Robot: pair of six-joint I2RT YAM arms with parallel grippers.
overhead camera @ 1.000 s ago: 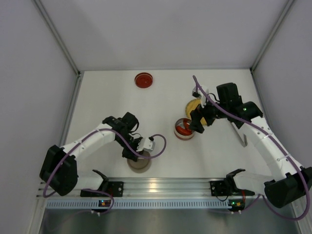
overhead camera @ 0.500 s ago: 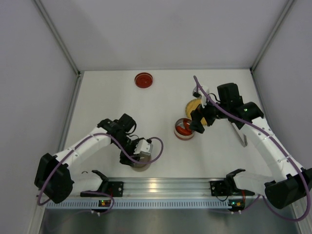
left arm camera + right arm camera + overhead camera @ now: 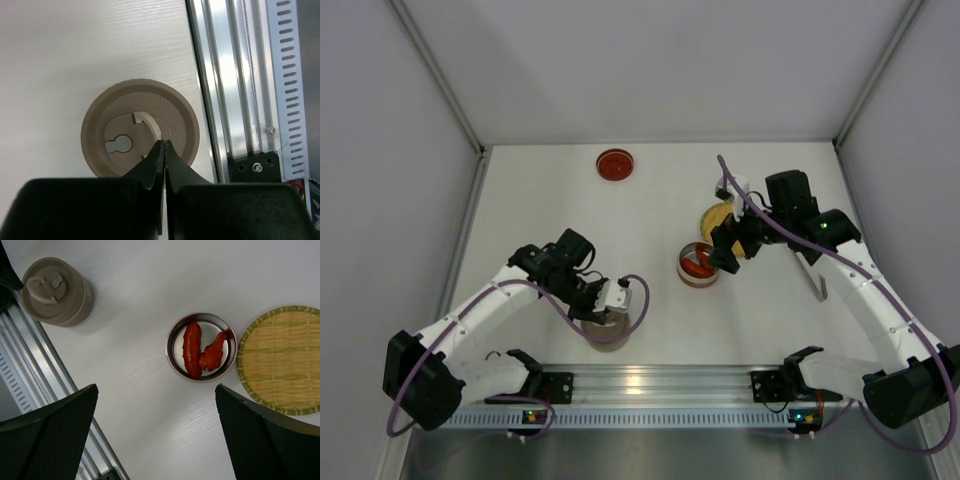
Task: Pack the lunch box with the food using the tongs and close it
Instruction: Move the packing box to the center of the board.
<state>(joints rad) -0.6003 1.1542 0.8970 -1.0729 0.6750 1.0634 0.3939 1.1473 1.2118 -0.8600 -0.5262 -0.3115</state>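
Observation:
The lunch box (image 3: 140, 127) is a round beige tub with a handled lid, standing by the near rail (image 3: 607, 335); it also shows in the right wrist view (image 3: 55, 290). My left gripper (image 3: 164, 143) hangs just over the lid, jaws shut with nothing between them (image 3: 605, 315). Two red food pieces (image 3: 200, 351) lie in a small steel tin (image 3: 172, 342) at mid-table (image 3: 697, 266). My right gripper (image 3: 156, 387) hovers wide open above that tin (image 3: 725, 250). The slim grey tongs (image 3: 817, 283) lie on the table under the right arm.
A yellow woven plate (image 3: 282, 360) sits beside the tin, partly under my right gripper (image 3: 713, 213). A small round red dish (image 3: 615, 164) lies near the back wall. The aluminium rail (image 3: 235, 100) runs right beside the lunch box.
The left arm's elbow has swung outward and nearer the rail while its gripper stayed over the lunch box lid. The right arm has not moved.

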